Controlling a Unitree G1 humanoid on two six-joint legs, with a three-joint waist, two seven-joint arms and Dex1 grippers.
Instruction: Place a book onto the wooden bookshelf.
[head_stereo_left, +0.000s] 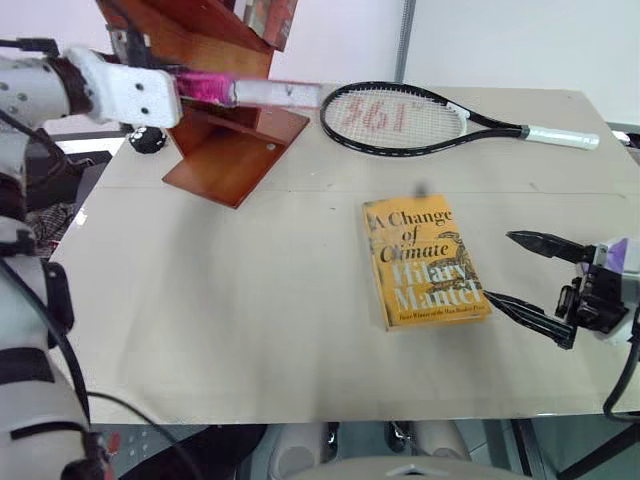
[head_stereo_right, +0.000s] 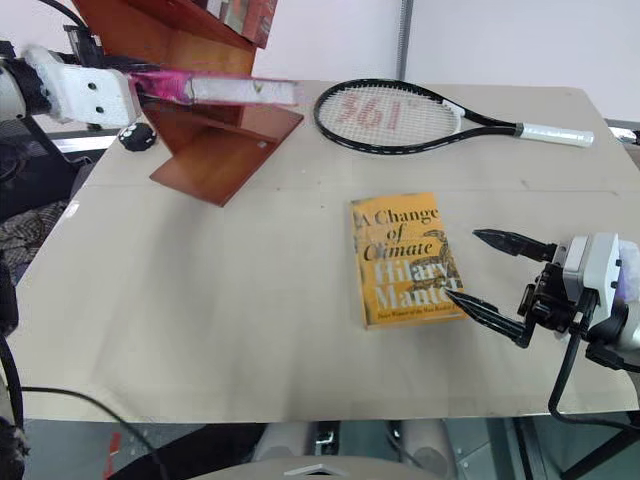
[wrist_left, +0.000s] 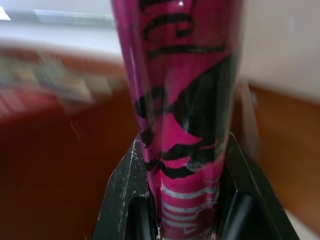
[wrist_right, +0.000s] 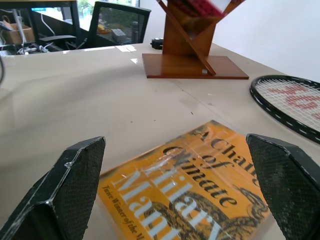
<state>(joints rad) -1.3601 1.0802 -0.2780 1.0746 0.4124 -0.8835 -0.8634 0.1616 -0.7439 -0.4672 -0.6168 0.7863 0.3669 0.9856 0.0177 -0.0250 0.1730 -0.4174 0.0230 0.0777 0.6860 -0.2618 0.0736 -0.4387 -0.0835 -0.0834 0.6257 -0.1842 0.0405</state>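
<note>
Book, bright pink paperback: clamped between the closed fingers of the left gripper, held level above the flat base of the wooden bookshelf; black animal figure and part of the black lettering show on its cover. Second book, yellow-orange, flat on the table: cover reads "A Change of Climate", "Hilary Mantel". Right gripper: fingers spread wide, holding nothing, just beside that book's edge. Tennis racket, black frame, white grip: red stencil on the strings, lying beside the shelf base.
</note>
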